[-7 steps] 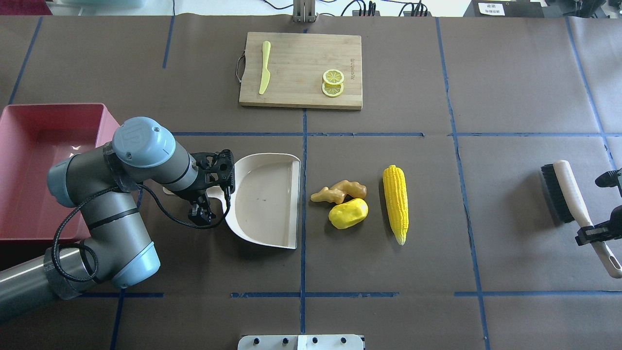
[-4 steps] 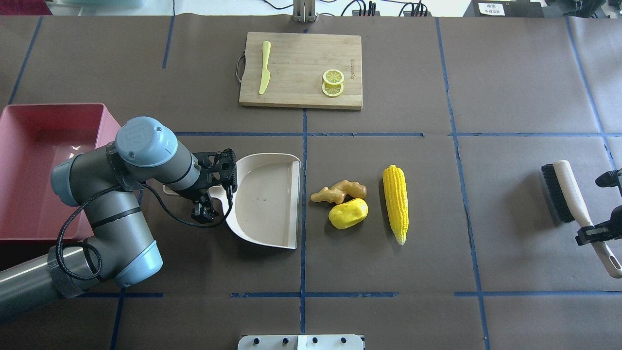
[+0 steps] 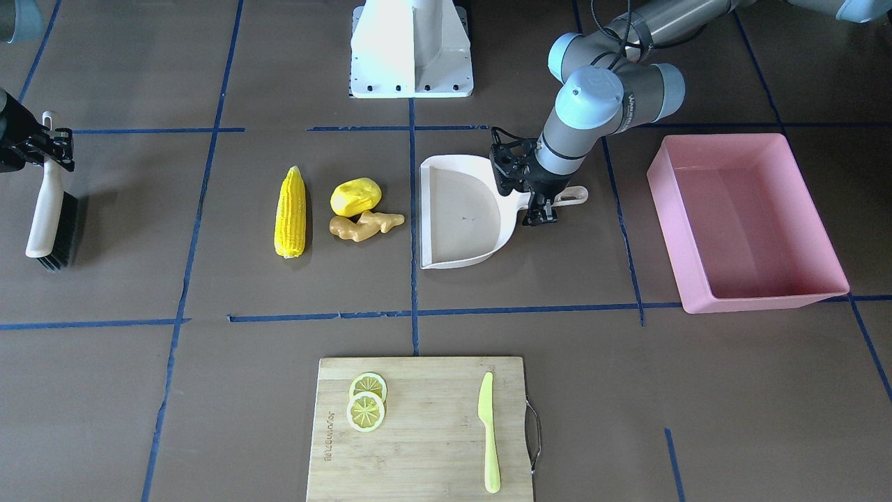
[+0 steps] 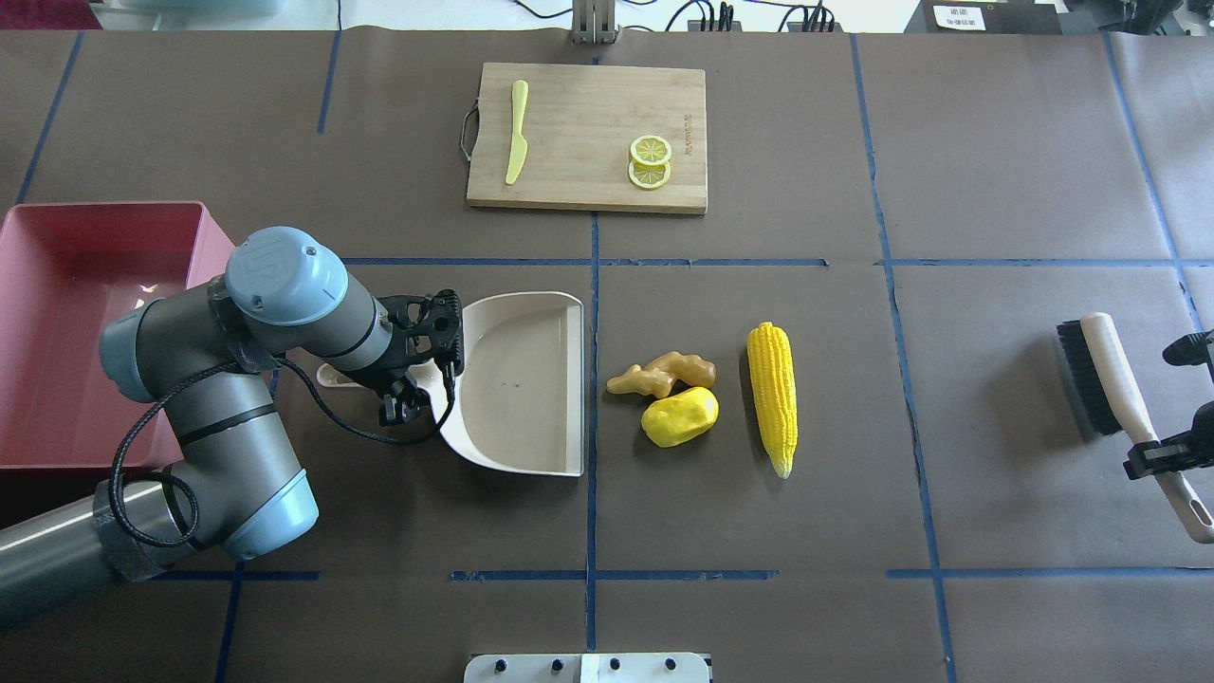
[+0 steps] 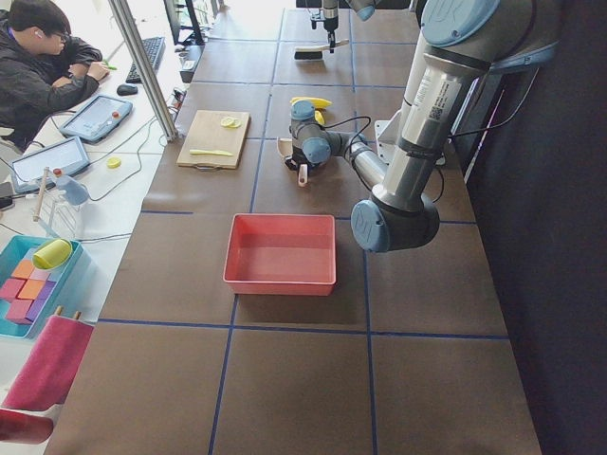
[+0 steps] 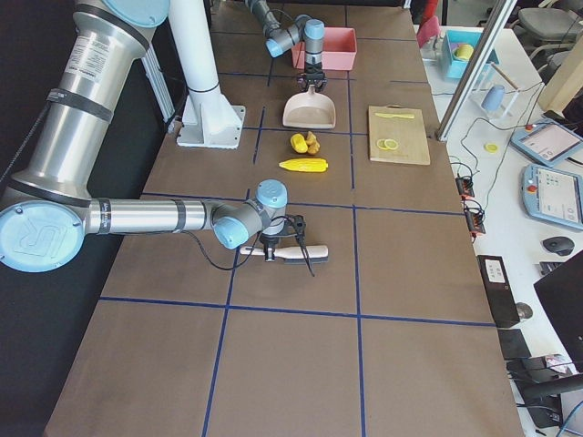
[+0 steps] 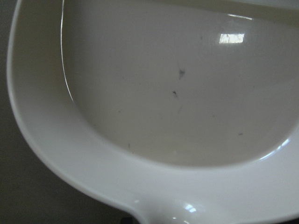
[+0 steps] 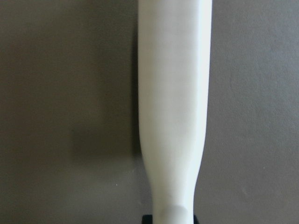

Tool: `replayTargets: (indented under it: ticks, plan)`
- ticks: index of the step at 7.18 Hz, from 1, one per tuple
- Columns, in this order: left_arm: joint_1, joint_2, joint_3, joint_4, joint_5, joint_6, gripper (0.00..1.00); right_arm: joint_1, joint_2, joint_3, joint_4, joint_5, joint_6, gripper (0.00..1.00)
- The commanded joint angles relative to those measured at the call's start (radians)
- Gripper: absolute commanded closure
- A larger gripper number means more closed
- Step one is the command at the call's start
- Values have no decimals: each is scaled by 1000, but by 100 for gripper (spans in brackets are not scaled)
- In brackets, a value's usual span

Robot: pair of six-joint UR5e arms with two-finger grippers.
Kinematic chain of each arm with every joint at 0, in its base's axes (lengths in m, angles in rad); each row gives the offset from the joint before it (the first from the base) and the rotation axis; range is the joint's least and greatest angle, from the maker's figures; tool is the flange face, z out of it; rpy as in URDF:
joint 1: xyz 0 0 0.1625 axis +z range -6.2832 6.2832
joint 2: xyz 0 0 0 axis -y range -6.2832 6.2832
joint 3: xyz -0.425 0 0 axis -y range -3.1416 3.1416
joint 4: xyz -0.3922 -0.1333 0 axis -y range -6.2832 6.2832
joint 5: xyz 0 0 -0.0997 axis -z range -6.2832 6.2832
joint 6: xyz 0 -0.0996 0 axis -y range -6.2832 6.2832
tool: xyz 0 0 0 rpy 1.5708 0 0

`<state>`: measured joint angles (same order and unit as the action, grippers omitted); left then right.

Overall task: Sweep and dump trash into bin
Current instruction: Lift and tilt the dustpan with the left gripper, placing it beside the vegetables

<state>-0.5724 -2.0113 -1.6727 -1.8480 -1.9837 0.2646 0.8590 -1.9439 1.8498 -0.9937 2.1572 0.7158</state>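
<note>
Your corn cob (image 4: pixel 771 398) lies on the table with its long side going from near the robot to far, and its pointy tip is at the robot's end. The yellow lump (image 4: pixel 679 416) and the ginger root (image 4: pixel 662 373) sit close together just beside the corn, on the robot's left of it. The ginger lies sideways.

The dustpan (image 4: pixel 517 384) is just past them, with its open, straight edge facing the ginger and a small gap between. The left gripper (image 4: pixel 403 394) is closing its jaws on the dustpan handle, but the arm hides part of them.

The pink bin (image 4: pixel 57 360) is well apart on the left, and the arm covers one corner.

Far to the right, the right gripper (image 4: pixel 1152 455) pinches the brush (image 4: pixel 1091 375) by its handle, and the picture edge cuts that gripper off. Bare brown table lies between brush and corn.
</note>
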Motion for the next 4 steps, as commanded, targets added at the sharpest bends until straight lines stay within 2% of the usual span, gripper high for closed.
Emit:
replayTargets:
  ticks: [1,3,4]
  plan:
    - [-1,-3,-7,4,-1,4,86,0,0,-1,0,0,1,95]
    - [-21,3,-53,18,2,-1,100,0,0,0,1,0,1,95]
    - [-38,6,-79,57,5,2,100,0,0,0,1,0,1,95]
